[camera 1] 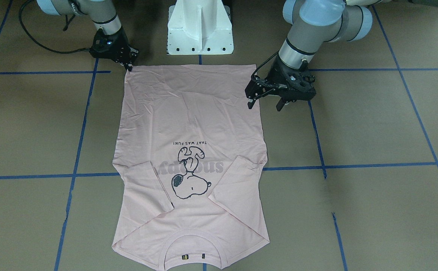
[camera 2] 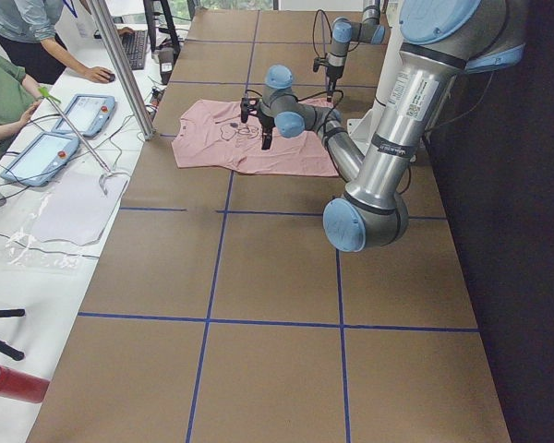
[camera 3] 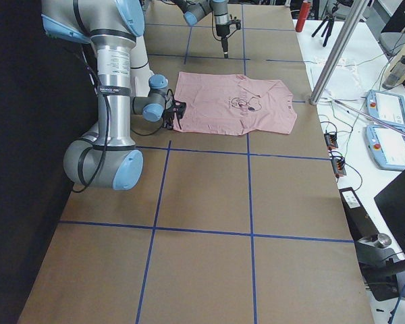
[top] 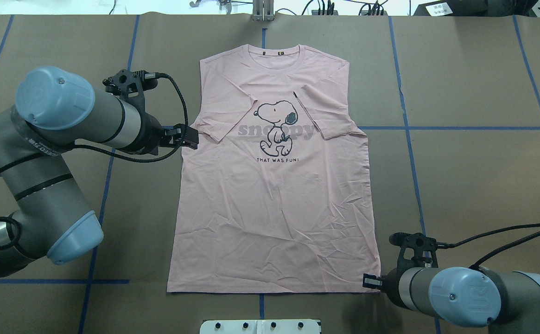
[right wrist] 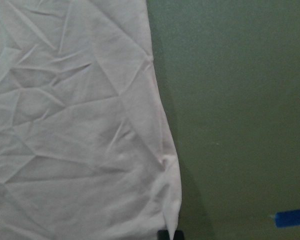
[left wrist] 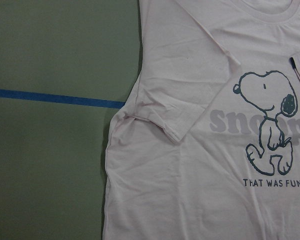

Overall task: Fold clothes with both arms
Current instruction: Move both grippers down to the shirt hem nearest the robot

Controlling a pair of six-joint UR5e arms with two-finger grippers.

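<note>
Up close in the overhead view, the left arm [top: 89, 120] fills the table's near left corner, with big blue caps and a black cable looping off it. The left gripper [camera 1: 264, 105] hangs above the shirt's side edge by the folded sleeve, fingers clearly apart and nothing between them.

Across at the near right corner, the right arm [top: 464, 294] sits low. The right gripper [camera 1: 129, 67] is pinched together right on the hem corner of the T-shirt [top: 274, 208].

That T-shirt lies flat and print-up in the middle of the table [top: 473, 176], hem toward the robot's edge and collar [top: 273, 50] toward the far edge. Both sleeves are folded in over the chest, crowding the Snoopy drawing [top: 275, 130]. The lower half is full of creases.

The surface is brown paper, crossed by blue tape lines [top: 460, 128] in a wide grid. A white pedestal [camera 1: 200, 26] stands at the robot's edge, just behind the hem.

Beyond the far edge runs a white bench [camera 2: 65, 212] with tablets [camera 2: 83, 113] and loose cables. A metal post [camera 2: 125, 69] rises beside it, and a person [camera 2: 0, 92] leans in there. A red cylinder [camera 2: 14, 383] lies at the bench's end.
</note>
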